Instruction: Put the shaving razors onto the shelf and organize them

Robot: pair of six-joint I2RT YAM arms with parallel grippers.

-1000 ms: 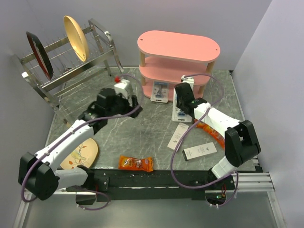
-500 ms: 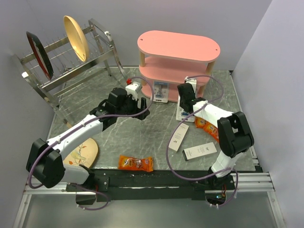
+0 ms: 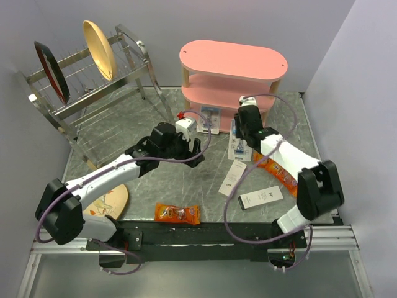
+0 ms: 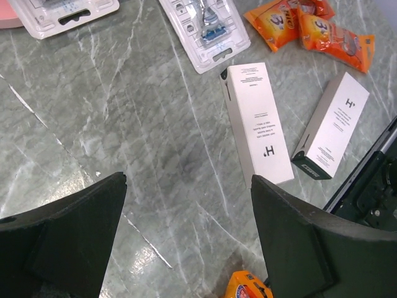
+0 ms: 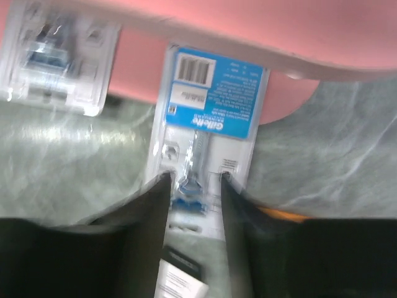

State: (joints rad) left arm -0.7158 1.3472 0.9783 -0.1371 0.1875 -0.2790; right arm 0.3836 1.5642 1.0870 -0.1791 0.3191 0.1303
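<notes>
The pink shelf [image 3: 234, 60] stands at the back. One razor pack [image 3: 209, 119] lies with its far end on the bottom board; it also shows in the left wrist view [image 4: 62, 12] and the right wrist view [image 5: 56, 62]. A second razor pack [image 3: 237, 144] lies beside it, its blue card end on the bottom board [image 5: 136, 68]. My right gripper [image 3: 240, 132] is over this pack [image 5: 208, 124], jaws [image 5: 192, 180] narrowly open above its blister. My left gripper [image 3: 193, 149] hovers open and empty over the table [image 4: 188, 180].
Two white boxes [image 4: 257, 121] [image 4: 332, 124] and orange snack packets [image 4: 310, 28] lie right of centre. Another orange packet [image 3: 177, 213] lies near the front edge. A wire dish rack [image 3: 87, 74] with plates stands back left. A plate [image 3: 105, 202] lies front left.
My left gripper has swung right, toward the middle of the table. My right gripper has barely moved, and the second razor pack lies about where it was.
</notes>
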